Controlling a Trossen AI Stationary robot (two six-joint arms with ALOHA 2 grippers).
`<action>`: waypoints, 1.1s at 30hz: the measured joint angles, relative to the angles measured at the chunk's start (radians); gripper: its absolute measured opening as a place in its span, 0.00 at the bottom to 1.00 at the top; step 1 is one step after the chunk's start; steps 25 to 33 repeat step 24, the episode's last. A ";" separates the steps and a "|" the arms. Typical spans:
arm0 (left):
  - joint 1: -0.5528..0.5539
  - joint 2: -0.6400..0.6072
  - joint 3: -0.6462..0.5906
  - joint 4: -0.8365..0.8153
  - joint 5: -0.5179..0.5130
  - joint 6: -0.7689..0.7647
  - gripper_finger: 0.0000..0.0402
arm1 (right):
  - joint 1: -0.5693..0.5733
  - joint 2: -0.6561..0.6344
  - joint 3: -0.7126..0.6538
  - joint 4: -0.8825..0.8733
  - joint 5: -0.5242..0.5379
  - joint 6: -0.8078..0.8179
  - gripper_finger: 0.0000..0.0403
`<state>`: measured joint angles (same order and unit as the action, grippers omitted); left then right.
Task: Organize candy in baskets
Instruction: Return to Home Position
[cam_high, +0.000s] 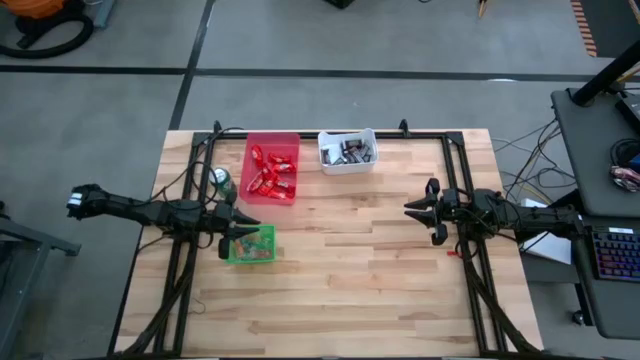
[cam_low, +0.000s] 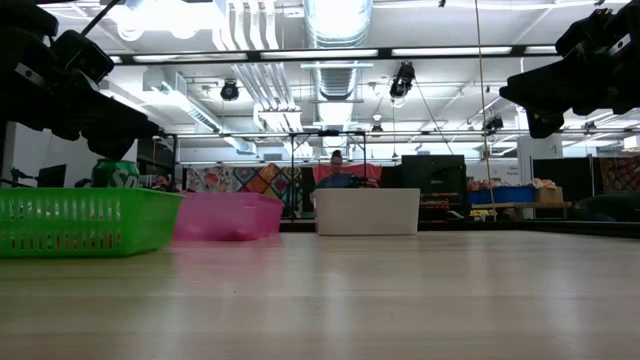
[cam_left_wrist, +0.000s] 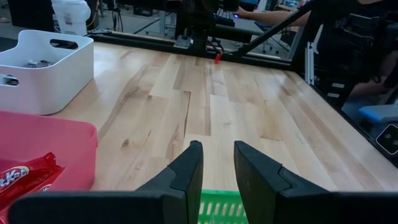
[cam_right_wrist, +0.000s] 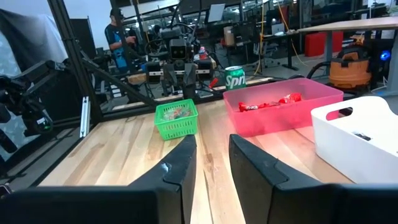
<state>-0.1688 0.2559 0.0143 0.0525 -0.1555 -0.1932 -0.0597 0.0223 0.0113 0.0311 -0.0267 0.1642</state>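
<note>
- Red-wrapped candy (cam_high: 270, 172) fills the pink basket (cam_high: 272, 137).
- Left tool (cam_high: 250, 222), slightly parted, hangs over the green basket (cam_high: 271, 246).
- Right tool (cam_high: 410, 208), slightly parted, hovers above the counter (cam_high: 350, 260).

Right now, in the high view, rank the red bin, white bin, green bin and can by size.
1. red bin
2. white bin
3. green bin
4. can

The green can (cam_right_wrist: 235, 77) reads "Sprite", and a red-wrapped bar (cam_left_wrist: 23, 178) in the pink bin (cam_left_wrist: 62, 134) shows part of "KitKat".
</note>
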 joint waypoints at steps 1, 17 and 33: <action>0.000 0.000 0.000 0.000 0.000 0.000 0.19 | 0.000 0.000 0.000 0.000 0.000 0.000 0.22; 0.000 0.000 0.000 0.000 0.000 0.000 0.19 | 0.000 0.000 0.000 0.000 0.000 0.000 0.22; 0.000 0.000 0.000 0.000 0.000 0.000 0.19 | 0.000 0.000 0.000 0.000 0.001 0.000 0.22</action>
